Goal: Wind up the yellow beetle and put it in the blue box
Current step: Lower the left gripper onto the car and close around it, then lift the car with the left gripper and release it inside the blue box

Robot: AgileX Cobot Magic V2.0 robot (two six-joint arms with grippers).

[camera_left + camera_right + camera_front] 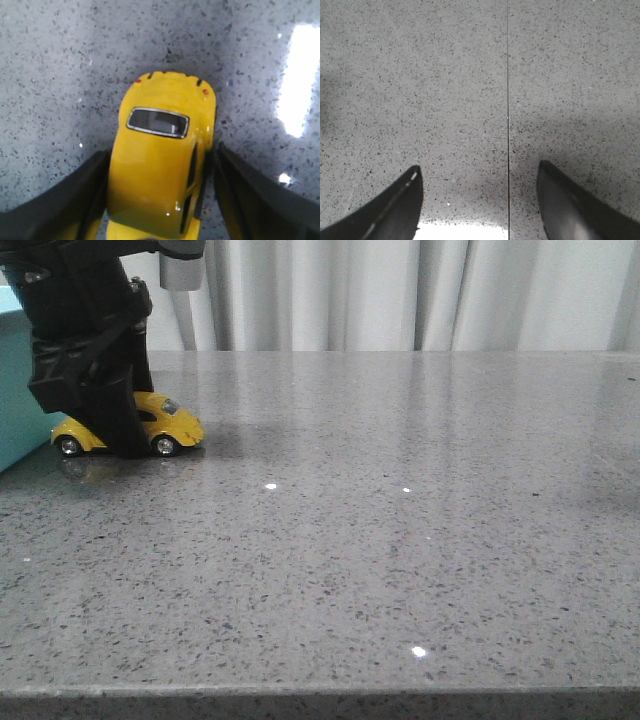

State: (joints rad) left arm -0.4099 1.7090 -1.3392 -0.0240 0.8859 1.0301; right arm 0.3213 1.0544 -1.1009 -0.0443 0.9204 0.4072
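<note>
The yellow beetle (pixel 170 422) stands on its wheels on the grey table at the far left, close to the blue box (pixel 14 390). My left gripper (pixel 125 445) reaches down over the car, with one black finger in front of its side. In the left wrist view the yellow beetle (pixel 160 165) lies between the jaws of my left gripper (pixel 160 200). The jaws stand open on both sides of the car, with a thin strip of table showing at the right finger (pixel 240 195). My right gripper (pixel 479 200) is open and empty over bare table.
Only a turquoise corner of the box shows at the left edge of the front view. The speckled grey table (pixel 400 520) runs to a front edge. White curtains (pixel 420 290) hang behind. A thin seam (pixel 508 100) runs through the table under the right gripper.
</note>
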